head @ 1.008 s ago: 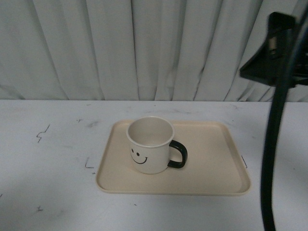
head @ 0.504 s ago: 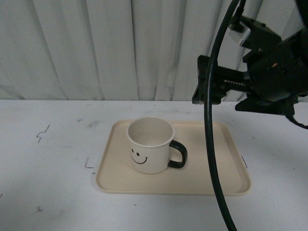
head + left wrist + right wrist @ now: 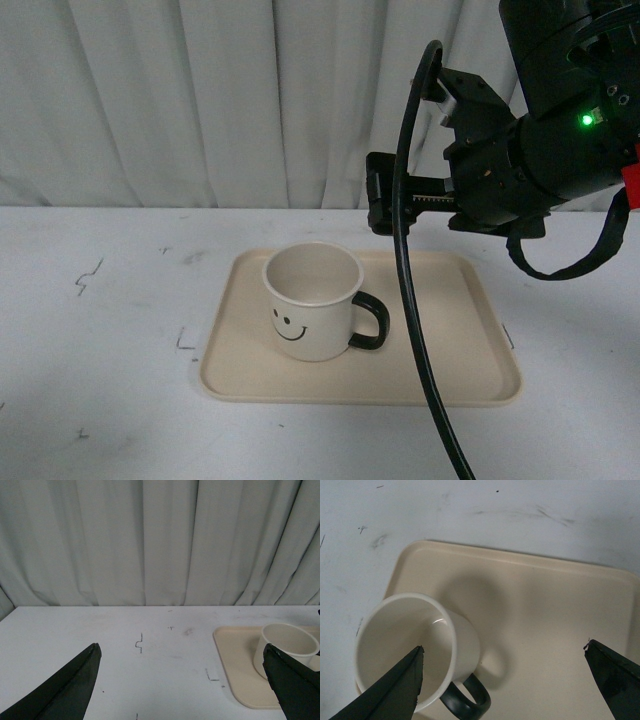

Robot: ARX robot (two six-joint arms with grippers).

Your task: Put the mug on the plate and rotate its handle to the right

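The cream-white mug [image 3: 312, 300] stands upright on the beige plate [image 3: 450, 378], left of its middle. The smiley face looks toward the camera. Its black handle [image 3: 370, 322] points right. My right gripper [image 3: 383, 197] hangs open above the plate's back, right of the mug and touching nothing. In the right wrist view the gripper [image 3: 504, 647] looks down at the mug [image 3: 405, 645], handle [image 3: 465, 697] and plate [image 3: 560, 605]. My left gripper [image 3: 181, 649] is open and empty over the bare table, left of the plate [image 3: 235, 645] and mug [image 3: 287, 642].
The white table [image 3: 100, 330] carries small pen marks. A grey curtain [image 3: 250, 100] closes off the back. A black cable [image 3: 420, 330] from the right arm hangs down in front of the plate's right half.
The right arm has swung left into the front view, from the far right edge to above the plate's back. Mug and plate have not moved.
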